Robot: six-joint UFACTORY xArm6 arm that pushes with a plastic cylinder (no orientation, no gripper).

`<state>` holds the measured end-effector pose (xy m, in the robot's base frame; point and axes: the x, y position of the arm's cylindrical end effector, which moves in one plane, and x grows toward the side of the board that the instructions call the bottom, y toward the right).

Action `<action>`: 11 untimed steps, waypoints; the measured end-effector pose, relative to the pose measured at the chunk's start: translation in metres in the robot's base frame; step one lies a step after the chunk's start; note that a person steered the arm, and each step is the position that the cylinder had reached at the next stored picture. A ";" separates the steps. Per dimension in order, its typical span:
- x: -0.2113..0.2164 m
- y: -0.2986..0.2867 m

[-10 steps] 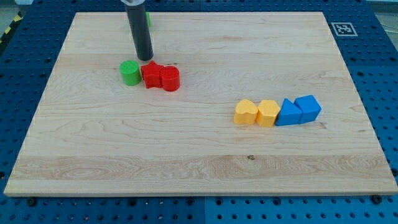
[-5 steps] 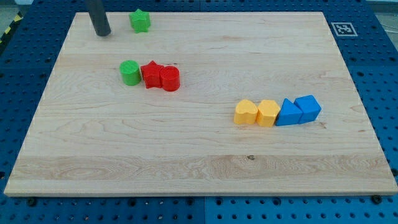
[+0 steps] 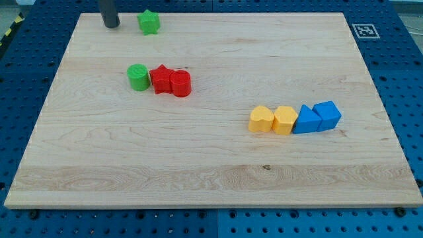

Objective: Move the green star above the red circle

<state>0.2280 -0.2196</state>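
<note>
So far the job looks barely begun, judging from how things lie: the green star [image 3: 149,22] sits near the board's top edge at the view's upper left, up and to the left of the red circle [image 3: 180,84], with a wide strip of bare wood between them, whereas the task wants it directly above that circle. The arm's tip [image 3: 110,25] rests on the wood just to the view's left of the star, apart from it, which seems a sensible side to start a rightward push from (the star would need to travel right and probably somewhat toward the view's bottom). There are no jaws on this rig, only the plain dark rod, so nothing is clamped or released. The red circle touches a red star [image 3: 160,79] on its left, and a green cylinder-like block [image 3: 138,77] stands just beside that star, the three forming a short row. Well apart, toward the view's right, a yellow heart-like block [image 3: 261,119], a second yellow block [image 3: 285,120], a blue triangle-like block [image 3: 306,120] and a blue cube [image 3: 327,114] stand in a close line. The surface is a pale wooden board [image 3: 198,165] with visible grain, lying on a blue perforated table [image 3: 410,79]; a small black-and-white marker [image 3: 365,30] sits off the board's upper right corner. Of the room beyond, little shows.
</note>
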 end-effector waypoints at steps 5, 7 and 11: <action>0.000 0.040; 0.000 0.040; -0.013 0.067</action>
<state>0.2152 -0.1528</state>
